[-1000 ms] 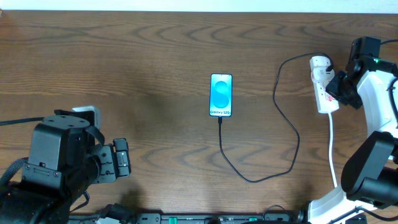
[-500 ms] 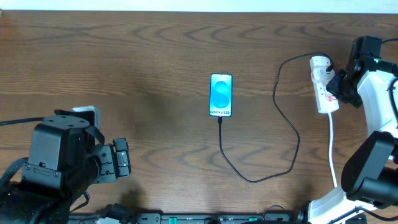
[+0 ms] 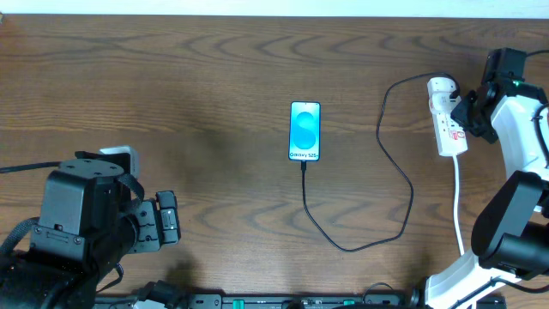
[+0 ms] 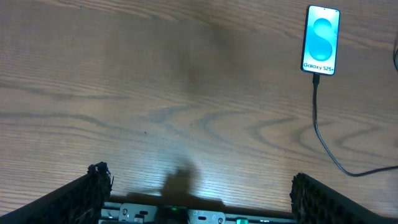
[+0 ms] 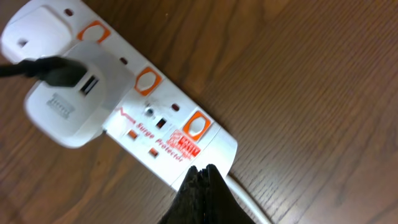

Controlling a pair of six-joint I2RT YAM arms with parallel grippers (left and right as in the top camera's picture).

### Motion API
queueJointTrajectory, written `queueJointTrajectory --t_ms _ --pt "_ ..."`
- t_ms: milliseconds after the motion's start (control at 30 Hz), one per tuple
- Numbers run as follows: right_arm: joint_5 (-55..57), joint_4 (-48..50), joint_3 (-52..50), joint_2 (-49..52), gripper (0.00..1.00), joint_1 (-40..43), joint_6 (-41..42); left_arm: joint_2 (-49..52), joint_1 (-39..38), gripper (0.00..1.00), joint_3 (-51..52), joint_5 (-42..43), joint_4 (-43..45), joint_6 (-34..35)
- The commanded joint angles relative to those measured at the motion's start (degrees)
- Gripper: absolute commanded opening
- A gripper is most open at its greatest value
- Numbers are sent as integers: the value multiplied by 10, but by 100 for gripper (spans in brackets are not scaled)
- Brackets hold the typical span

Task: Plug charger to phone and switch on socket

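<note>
- Overhead cam rundown: the phone [image 3: 305, 130] lies flat on the bench [image 3: 171, 86] pretty much dead centre of the frame, blue screen lit and facing up. The charger [image 3: 345, 249] has its tip against the phone's bottom edge. The black cable drops to the lower middle, loops up to the right and runs to the socket [image 3: 446, 120] in the upper right. Anyone got the arms?

- Yeah. The right gripper [image 5: 200, 171] is parked at the lower right end of the socket, jaws clenched into one dark point with nothing between them. It's just below the last orange-red switch, but tbh I can't tell if it's actually touching. A white adapter [image 5: 68, 106] sits on the strip's upper left end, with the black lead coming out toward the left edge. The left gripper [image 4: 199, 183] is down in the lower left of the overhead, well away from the phone. Its jaws are spread wide and grasping nothing.
</note>
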State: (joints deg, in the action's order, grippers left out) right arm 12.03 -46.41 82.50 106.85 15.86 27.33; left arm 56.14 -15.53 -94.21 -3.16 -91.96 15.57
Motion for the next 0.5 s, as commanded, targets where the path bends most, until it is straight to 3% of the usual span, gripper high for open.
queueJointTrajectory --t_ms 0,467 --pt "9 9 12 19 1 9 -9 -1 1 95 4 -7 -1 -5" --pt "-9 55 19 44 1 11 -9 -1 1 95 4 -7 -2 -5"
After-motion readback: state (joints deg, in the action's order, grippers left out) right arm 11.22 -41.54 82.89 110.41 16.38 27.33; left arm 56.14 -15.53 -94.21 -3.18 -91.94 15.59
